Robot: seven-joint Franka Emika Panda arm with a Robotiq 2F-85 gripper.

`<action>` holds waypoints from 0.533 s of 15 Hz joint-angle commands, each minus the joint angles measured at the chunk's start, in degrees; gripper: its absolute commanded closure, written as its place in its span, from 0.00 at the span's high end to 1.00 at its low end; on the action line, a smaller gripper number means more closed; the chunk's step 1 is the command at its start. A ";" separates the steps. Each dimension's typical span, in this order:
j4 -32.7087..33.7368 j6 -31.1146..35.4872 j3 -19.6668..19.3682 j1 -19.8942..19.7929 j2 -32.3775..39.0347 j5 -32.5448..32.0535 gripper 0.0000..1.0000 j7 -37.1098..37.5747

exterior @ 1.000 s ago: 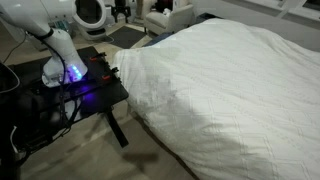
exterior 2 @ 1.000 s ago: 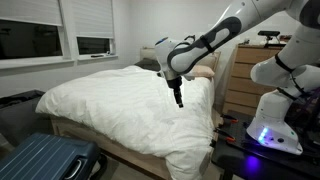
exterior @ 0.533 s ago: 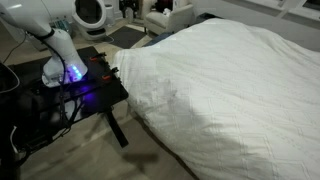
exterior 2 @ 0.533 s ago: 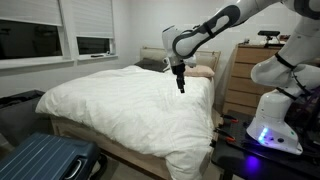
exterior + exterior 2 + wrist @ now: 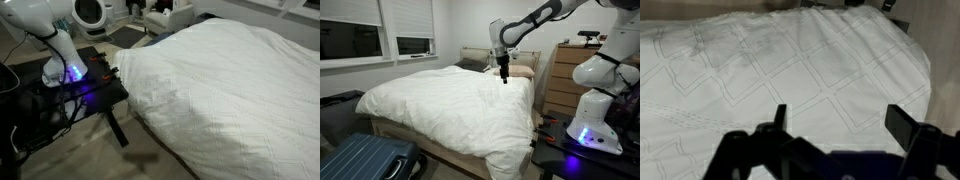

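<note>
At the left of an exterior view we see a dark blue ribbed hard-shell suitcase (image 5: 365, 160) by the foot corner of the bed, well apart from the arm, so we judge it no hindrance. Next comes the white diamond-stitched quilt (image 5: 445, 100), which covers the whole mattress and hangs over the near edge; it is the thing nearest the arm and lies mostly smooth, with soft creases near its head end. Over that head end hangs the black two-finger gripper (image 5: 504, 74), pointing down at a slight tilt, and we cannot tell that it touches the cloth. In the wrist view the gripper (image 5: 840, 122) has its jaws spread as wide as they go, with nothing between them but quilt below. To take hold well, we judge it best to come down vertically, keep the jaws wide until both pads sink a little into the fabric, and pinch over a crease or stitched ridge, since a flat span would likely slip free. Just to the right lies a tan pillow (image 5: 523, 71), so we would keep clear of it and catch quilt alone. Further right stand a brown wooden dresser (image 5: 560, 80) and the white robot base with a blue glow (image 5: 592, 125); any pull should be slow, for so much cloth drags
</note>
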 commanded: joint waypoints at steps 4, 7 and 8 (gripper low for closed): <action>0.07 -0.43 -14.07 15.82 6.64 -5.76 1.00 5.05; 0.07 -0.43 -14.08 15.96 6.67 -5.75 1.00 5.05; 0.07 -0.43 -14.08 15.97 6.67 -5.75 1.00 5.05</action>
